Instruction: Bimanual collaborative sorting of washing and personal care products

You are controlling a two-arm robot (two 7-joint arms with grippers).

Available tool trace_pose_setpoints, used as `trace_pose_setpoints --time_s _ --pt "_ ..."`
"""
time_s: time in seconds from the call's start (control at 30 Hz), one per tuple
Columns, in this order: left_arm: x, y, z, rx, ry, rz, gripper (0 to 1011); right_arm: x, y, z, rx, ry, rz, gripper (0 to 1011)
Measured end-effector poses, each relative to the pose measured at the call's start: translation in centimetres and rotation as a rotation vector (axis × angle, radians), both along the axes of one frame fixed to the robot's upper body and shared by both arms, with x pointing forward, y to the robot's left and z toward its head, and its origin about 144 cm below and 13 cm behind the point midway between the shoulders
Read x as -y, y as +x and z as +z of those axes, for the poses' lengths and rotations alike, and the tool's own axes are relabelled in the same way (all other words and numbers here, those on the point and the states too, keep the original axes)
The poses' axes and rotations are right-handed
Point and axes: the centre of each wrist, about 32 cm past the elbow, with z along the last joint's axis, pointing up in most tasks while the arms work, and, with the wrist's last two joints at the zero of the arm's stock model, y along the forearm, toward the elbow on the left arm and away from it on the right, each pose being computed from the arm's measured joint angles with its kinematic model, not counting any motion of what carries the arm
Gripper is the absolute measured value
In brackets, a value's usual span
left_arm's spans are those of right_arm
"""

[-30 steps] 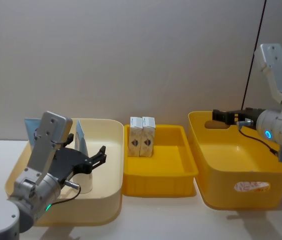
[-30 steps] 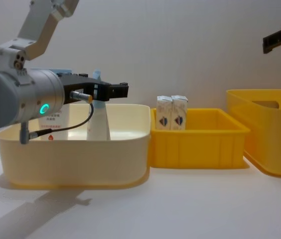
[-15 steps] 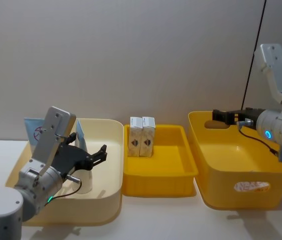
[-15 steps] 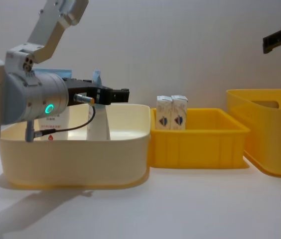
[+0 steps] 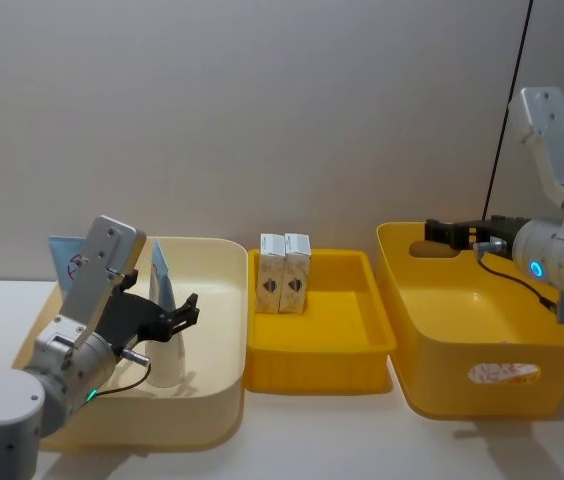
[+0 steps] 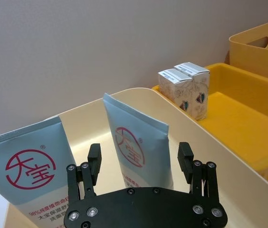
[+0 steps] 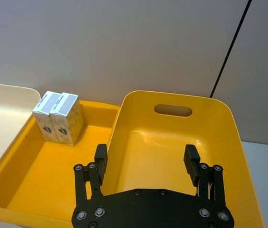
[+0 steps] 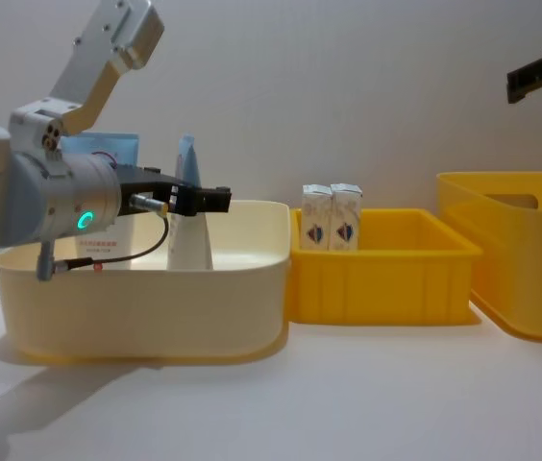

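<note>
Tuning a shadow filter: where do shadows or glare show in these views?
Chest view: the arm of the left gripper casts a shadow on the table before the cream bin; right wrist view: glints on the large yellow bin's inner wall; left wrist view: no glare on the slim tube's logo.

Three bins in row on white desk [image 8: 348, 399], plain grey-beige wall [image 5: 262, 120] behind. Left: cream bin [image 5: 212, 420], deep, rounded corners. Middle: shallow yellow tray [image 5: 322, 372], rim just beside cream bin's rim. Right: deep yellow bin [image 5: 432, 370], close beside tray; oval handle cutout [image 7: 173, 110] in far wall, pale item [image 5: 503, 373] with red print showing through another cutout in front wall. Thin dark line [image 5: 507, 110] slants down wall behind deep bin; cable or seam, cannot tell.
</note>
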Motion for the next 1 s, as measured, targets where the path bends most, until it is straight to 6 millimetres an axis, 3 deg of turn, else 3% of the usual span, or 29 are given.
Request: trace_pose_setpoints --time_s 0.37,0.5,0.93,1.0 --pt "-0.29 0.33 -0.23 -0.003 0.017 0.023 1003 0.0 0.0 0.0 0.0 0.0 0.0 1001" --pt "-0.33 0.39 -0.28 -0.004 0.02 0.027 945 0.0 0.0 0.0 0.0 0.0 0.0 1001" --pt "-0.45 0.49 -0.37 -0.004 0.025 0.035 560 0.0 0.0 0.0 0.0 0.0 0.0 1001" --pt "-0.46 0.49 -0.37 -0.004 0.025 0.035 455 0.0 0.0 0.0 0.0 0.0 0.0 1001"
